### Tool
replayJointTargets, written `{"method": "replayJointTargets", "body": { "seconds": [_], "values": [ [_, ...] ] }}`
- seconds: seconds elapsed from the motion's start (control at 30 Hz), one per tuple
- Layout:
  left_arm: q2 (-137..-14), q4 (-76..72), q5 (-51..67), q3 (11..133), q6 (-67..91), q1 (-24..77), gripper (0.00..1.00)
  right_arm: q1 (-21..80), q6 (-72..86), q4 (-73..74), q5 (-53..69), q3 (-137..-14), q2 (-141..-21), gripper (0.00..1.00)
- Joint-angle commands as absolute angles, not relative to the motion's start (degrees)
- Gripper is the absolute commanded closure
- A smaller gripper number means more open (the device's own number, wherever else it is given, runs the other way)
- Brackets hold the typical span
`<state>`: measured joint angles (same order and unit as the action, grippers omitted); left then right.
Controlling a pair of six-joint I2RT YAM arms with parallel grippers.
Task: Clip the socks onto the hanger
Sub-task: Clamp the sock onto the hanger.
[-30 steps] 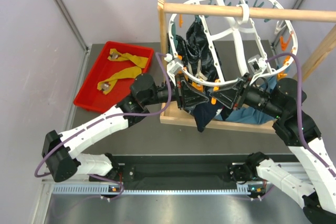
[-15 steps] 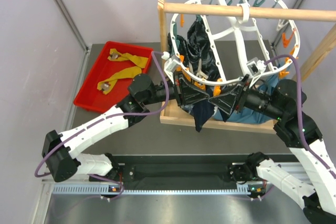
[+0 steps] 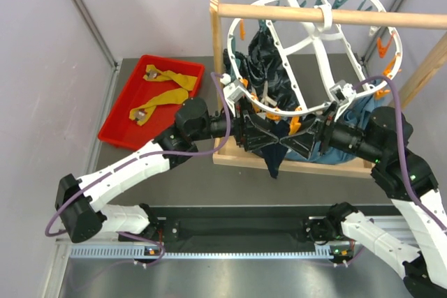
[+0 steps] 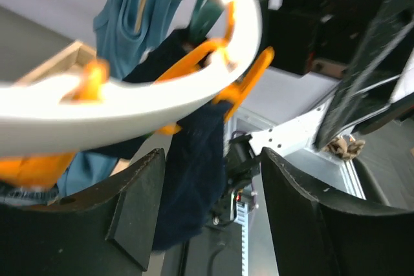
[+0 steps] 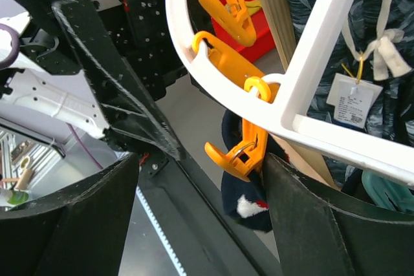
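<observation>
Socks of two colours sit well apart. One soft dark navy sock [image 3: 272, 155] hangs limp below an orange peg [image 5: 240, 150] on the near rim of the hanger [image 3: 276, 110], while the mustard-yellow socks [image 3: 167, 85] lie crumpled in a glossy red tray [image 3: 122, 99] at the far left of the table. The hanger, a smooth white plastic oval with curved cross struts and small orange and teal pegs along its rim, hooks over a round wooden rod [image 3: 279, 12] on a plain timber rack. A shiny dark patterned cloth [image 3: 269, 54] with a paper tag [image 5: 352, 100] hangs inside the frame, and a teal-blue cloth [image 3: 349, 155] droops at the right.

The left gripper [image 3: 260, 130] and the right gripper [image 3: 299, 141] face each other just below the near rim, on either side of the navy sock. The left arm's matte black fingers [image 4: 139, 205] are spread wide and grip nothing; the white rim, an orange peg and the hanging sock show in the gap beyond them. The right arm's fingers [image 5: 317, 224] are likewise splayed wide and empty, framing the peg with the sock beneath it. Whether either fingertip brushes the sock cannot be told.
</observation>
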<state>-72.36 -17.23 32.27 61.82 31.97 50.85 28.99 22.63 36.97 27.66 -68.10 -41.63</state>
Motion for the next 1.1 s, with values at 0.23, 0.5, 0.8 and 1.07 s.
{"method": "replayJointTargets", "body": {
  "seconds": [0.23,0.5,0.8,1.07],
  "values": [
    [-63.55,-7.02,23.12,61.18,21.45,51.15,0.4,29.18,15.39,50.27,26.11,-73.13,-41.22,0.18],
    [-61.61,-8.88,17.49,59.41,20.13,51.15,0.46,29.18,13.71,55.28,22.41,-75.23,-40.43,0.18],
    [-61.17,-7.74,18.98,59.77,18.63,51.15,0.46,29.27,9.76,62.13,24.88,-82.0,-41.31,0.17],
    [-60.82,-6.59,19.16,60.55,17.93,51.06,0.46,29.18,7.91,70.13,5.4,-87.01,-41.75,0.16]
  ]
}}
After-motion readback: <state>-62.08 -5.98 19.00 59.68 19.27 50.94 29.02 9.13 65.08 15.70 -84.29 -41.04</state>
